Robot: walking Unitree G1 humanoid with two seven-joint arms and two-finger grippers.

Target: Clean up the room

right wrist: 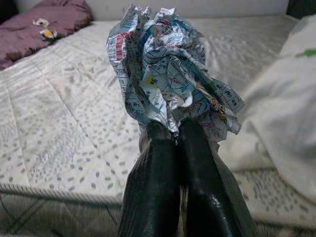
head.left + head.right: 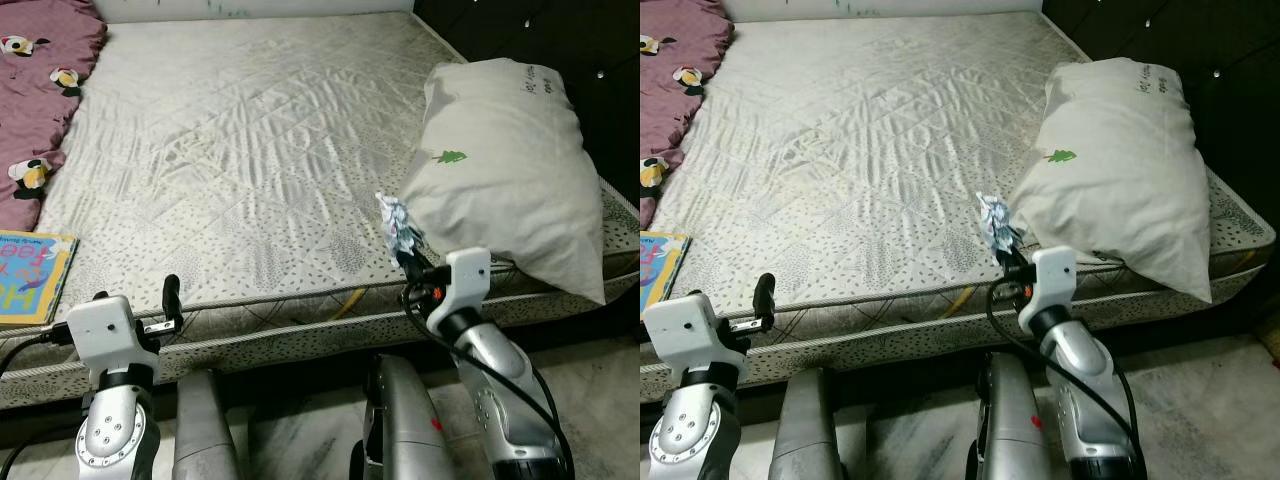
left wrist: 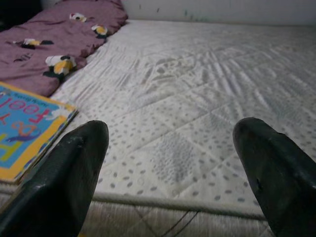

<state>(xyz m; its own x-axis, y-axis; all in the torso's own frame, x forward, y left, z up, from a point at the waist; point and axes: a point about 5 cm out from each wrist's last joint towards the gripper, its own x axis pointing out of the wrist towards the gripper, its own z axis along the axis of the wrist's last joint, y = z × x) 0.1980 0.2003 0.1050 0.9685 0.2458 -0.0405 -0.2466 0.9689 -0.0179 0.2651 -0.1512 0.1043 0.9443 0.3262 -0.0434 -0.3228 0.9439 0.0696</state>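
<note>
Black, long and pressed together, the two fingers of the right hand (image 1: 180,143) are clamped on a crumpled wad of printed paper, white with blue and red print (image 1: 170,69). The wad stands clear above the fingertips, held by its lower folds, just over the near edge of the bed and beside the near corner of the white pillow with a small green tree motif (image 2: 505,165).

Handling assessment: the paper appears very light, soft and easily crushed. It should not slip under a firm pinch, though a loose fold could tear or pull free. The present hold on the dense lower part looks sound; gripping an outer flap would be less secure.

Pose: the right arm reaches forward and up from the robot's right side, its wrist raised, fingers pointing toward the far side of the bed. The left hand (image 2: 172,300) hangs low at the near left edge of the bed, fingers spread wide and holding nothing.

Surroundings: the grey-white quilted mattress with a dotted pattern (image 2: 250,150) lies bare across its middle. A colourful children's book with a yellow border (image 2: 30,275) rests at its near left, and a maroon blanket with cartoon prints (image 2: 40,80) lies along the far left.
</note>
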